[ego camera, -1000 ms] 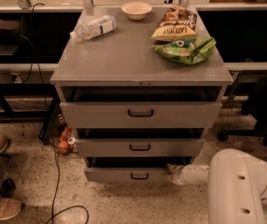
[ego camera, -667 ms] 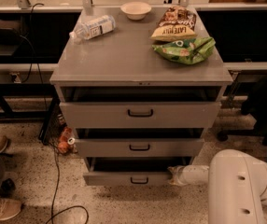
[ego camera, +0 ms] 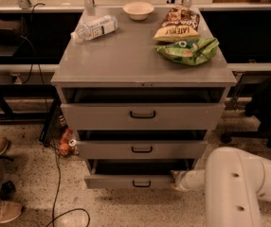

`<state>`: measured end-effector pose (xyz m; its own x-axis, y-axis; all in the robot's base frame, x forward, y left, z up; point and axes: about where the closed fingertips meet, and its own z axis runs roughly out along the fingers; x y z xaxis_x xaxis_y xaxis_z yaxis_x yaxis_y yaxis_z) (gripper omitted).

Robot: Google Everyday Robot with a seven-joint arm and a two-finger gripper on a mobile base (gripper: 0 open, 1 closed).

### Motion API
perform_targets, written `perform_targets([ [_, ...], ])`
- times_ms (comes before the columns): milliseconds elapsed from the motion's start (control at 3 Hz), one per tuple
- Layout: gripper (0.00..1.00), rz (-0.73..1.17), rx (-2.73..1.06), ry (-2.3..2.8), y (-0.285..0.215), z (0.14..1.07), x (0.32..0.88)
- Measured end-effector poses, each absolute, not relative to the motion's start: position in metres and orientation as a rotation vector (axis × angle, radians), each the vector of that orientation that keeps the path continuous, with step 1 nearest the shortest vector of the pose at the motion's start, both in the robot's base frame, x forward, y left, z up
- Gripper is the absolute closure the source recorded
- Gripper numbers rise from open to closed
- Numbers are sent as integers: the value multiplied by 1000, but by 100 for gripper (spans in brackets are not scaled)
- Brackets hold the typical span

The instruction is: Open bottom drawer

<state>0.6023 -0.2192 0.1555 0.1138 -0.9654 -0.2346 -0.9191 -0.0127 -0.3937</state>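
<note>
Claw [ego camera: 177, 178]: low by the floor; whether wide or narrow cannot be told.
Bottom drawer [ego camera: 121, 181]: directly left of claw, partly out; claw meets its right end, probably to drag the front outward.
Handle [ego camera: 141, 184]: farther left, untouched.

On the yellow-brown chip bag [ego camera: 176, 30], at one o'clock on the cabinet top [ego camera: 126, 60], a pale yellow banner with dark capitals, most likely reading "LATE JULY"; smaller print below too fine to read; label on the lying water bottle [ego camera: 94, 28], at eleven o'clock, illegible; green bag [ego camera: 190, 50] likewise; no writing on the gripper [ego camera: 176, 179], sitting at the three o'clock end of the bottom drawer [ego camera: 130, 181] front.
</note>
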Motion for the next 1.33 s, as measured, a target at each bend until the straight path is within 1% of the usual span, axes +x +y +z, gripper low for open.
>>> perform_targets([
  [333, 100, -151, -1936, 1880, -228, 156, 587],
  [1333, 100, -158, -1919, 1891, -228, 158, 577],
])
